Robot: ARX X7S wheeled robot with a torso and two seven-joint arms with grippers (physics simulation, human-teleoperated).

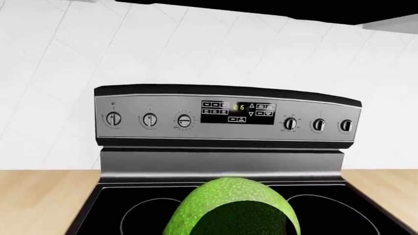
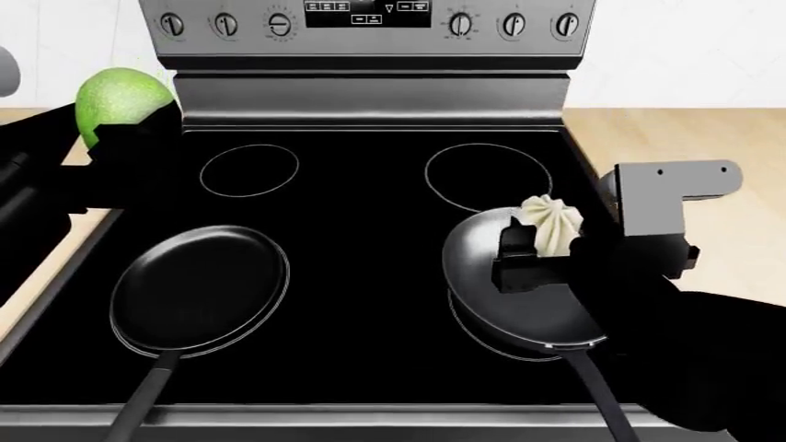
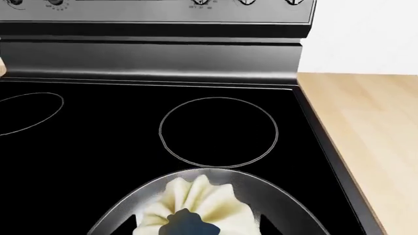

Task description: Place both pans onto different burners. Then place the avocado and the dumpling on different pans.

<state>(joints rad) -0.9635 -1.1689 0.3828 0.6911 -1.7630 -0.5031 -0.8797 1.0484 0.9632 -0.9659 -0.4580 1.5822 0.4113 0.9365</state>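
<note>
Head view alone takes in the whole glossy black glass cooktop (image 2: 368,230). The smaller, flat, matte black pan (image 2: 201,287) sits on the front-left burner and the larger, deeper, glossy grey pan (image 2: 522,285) on the front-right one, both long handles pointing toward the robot. Two thin white burner rings at the back, the rear-left burner (image 2: 249,170) and the rear-right burner (image 2: 488,177), lie bare.

Out at the stove's left edge, over the pale wooden worktop (image 2: 37,267), the left gripper (image 2: 123,138) holds the smooth, bright green avocado (image 2: 117,101) raised, its jaws closed on the fruit. The right gripper (image 2: 540,249) hangs over the grey pan with its jaws clamped on the cream, pleated dumpling (image 2: 553,224); whether the dumpling touches the pan floor cannot be told.

Left wrist view adds what the head camera crops: the brushed-steel back panel (image 1: 225,117) with its round knobs and small lit display, white tiled wall behind, and the avocado's finely speckled skin close up.

Right wrist view shows the dumpling's gathered folds above the pan's shiny curved rim, the rear-right burner just beyond, and light wood grain beside the stove.
</note>
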